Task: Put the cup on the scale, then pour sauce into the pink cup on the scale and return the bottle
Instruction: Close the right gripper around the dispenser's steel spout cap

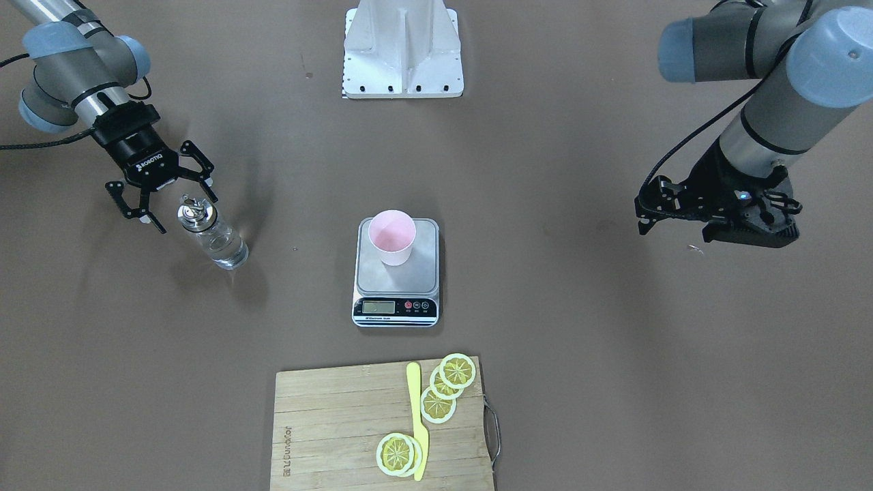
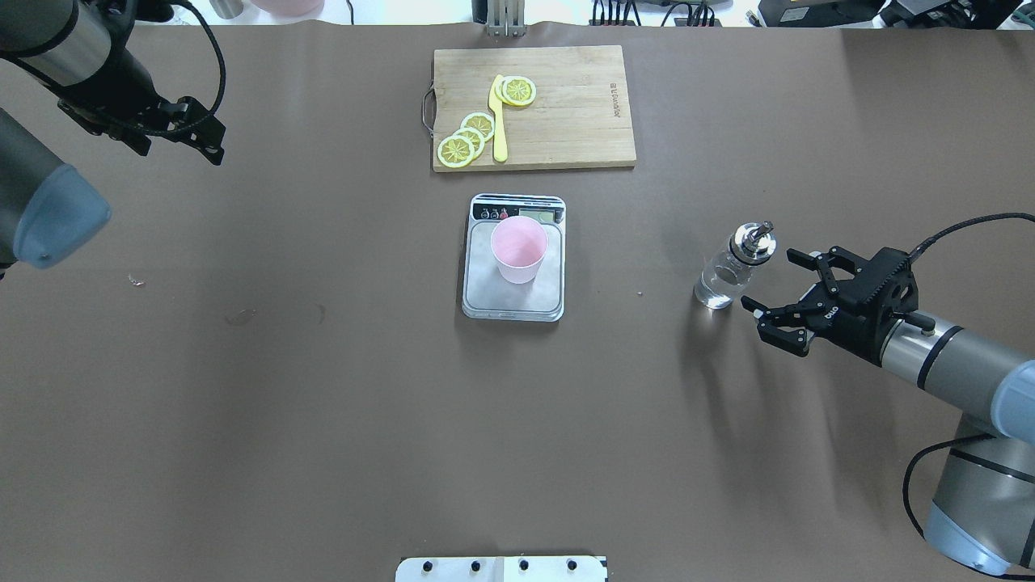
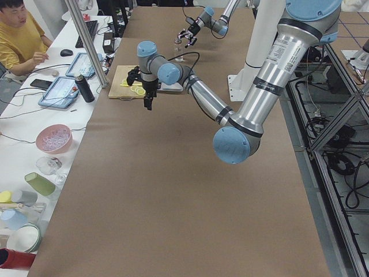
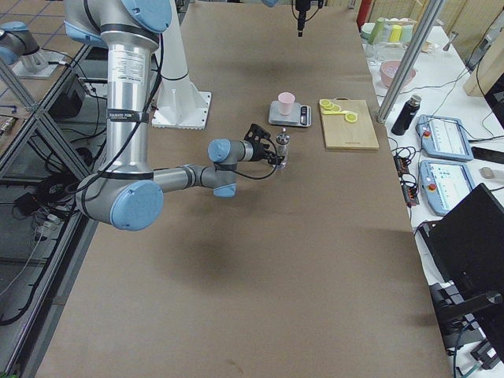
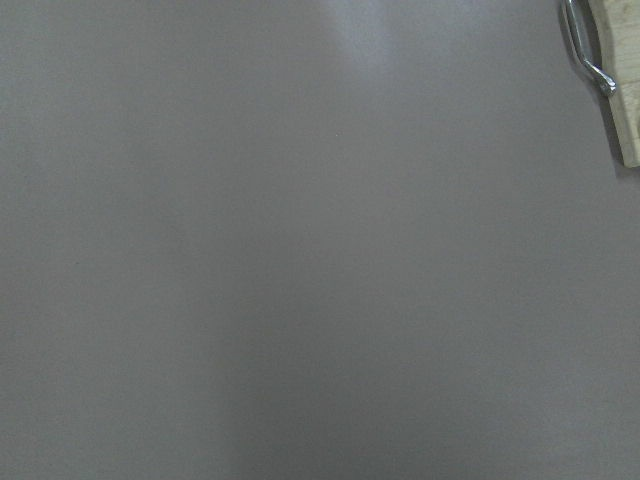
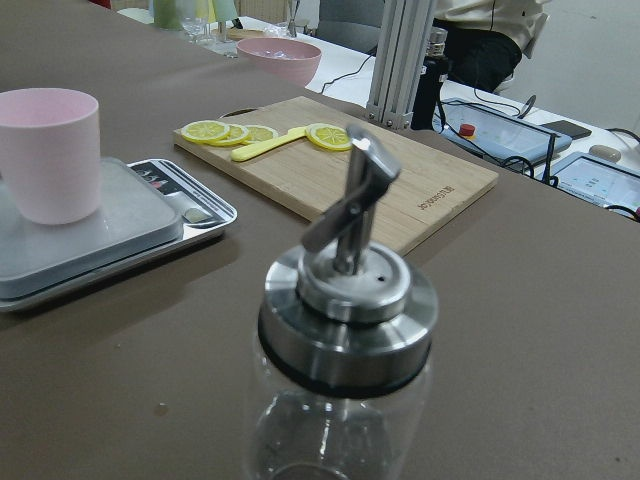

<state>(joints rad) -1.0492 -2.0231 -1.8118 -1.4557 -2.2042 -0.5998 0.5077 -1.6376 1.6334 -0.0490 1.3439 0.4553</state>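
Observation:
The pale pink cup (image 2: 519, 246) stands upright on the grey platform of the scale (image 2: 513, 305) at mid-table; both also show in the front view as the cup (image 1: 391, 235) and the scale (image 1: 424, 269). Off on the robot's right side, the clear glass bottle (image 2: 728, 273) with its metal spout stands on the table, clear sauce visible inside. My right gripper (image 2: 770, 283) is open just beside the bottle's top, without gripping it. The bottle (image 6: 345, 330) stands in the lower middle of the right wrist view. My left gripper (image 2: 206, 131) hangs open and empty high over the far left.
A wooden cutting board (image 2: 566, 121) with lemon slices (image 2: 467, 137) and a yellow knife (image 2: 499, 121) lies just beyond the scale. The robot's white base (image 1: 402, 48) is behind the scale. A person sits at a side table past the far edge.

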